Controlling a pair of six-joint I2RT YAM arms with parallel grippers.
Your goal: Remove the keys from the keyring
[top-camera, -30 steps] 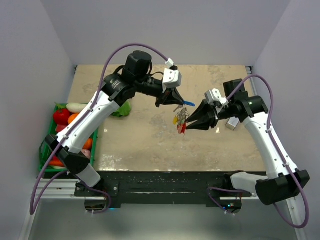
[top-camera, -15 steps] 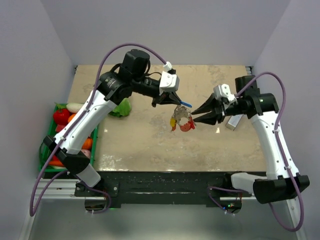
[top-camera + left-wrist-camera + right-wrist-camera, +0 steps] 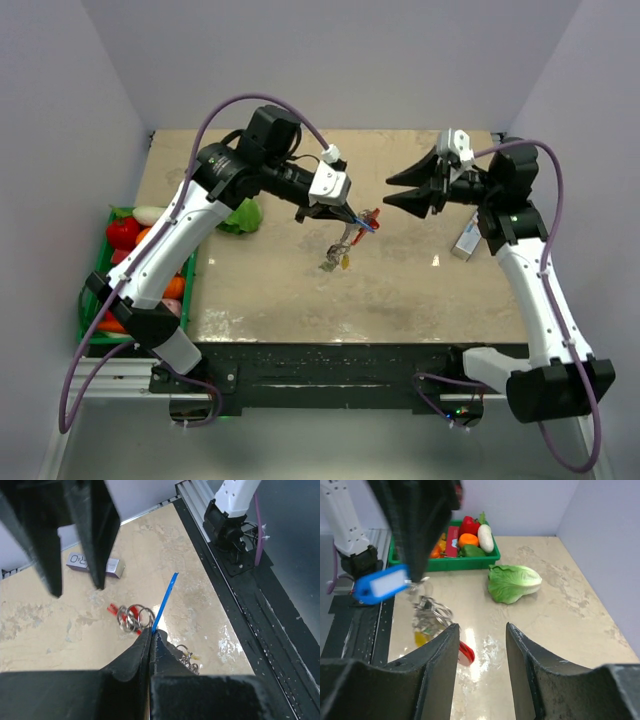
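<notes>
Pale walls close in a mottled beige bench (image 3: pixel 260 290). At its left edge sits a green crate (image 3: pixel 445 560) of vegetables, with a lettuce (image 3: pixel 243 216) just beside it. The left tool (image 3: pixel 151 632) is pinched shut on the blue tag (image 3: pixel 380 585). From it the keyring (image 3: pixel 136 617), its red fob (image 3: pixel 466 653) and the keys (image 3: pixel 426 617) dangle over the middle of the bench. The right tool (image 3: pixel 388 192) stands empty with its jaws partly apart, up and to the right of the bunch. A small grey box (image 3: pixel 464 245) lies beyond it.

To do this step well, the left grip should stay firm and the bunch should hang still. The right tool would best come in on one key head, not the tangle. It should close fully, then work the key round the ring's split rather than tug straight out.

A second ago the right tool was narrower and pressed into the bunch at the fob. It has since drawn back up and right and widened, and the bunch has swung a little left. Whether any key came free I cannot tell.
</notes>
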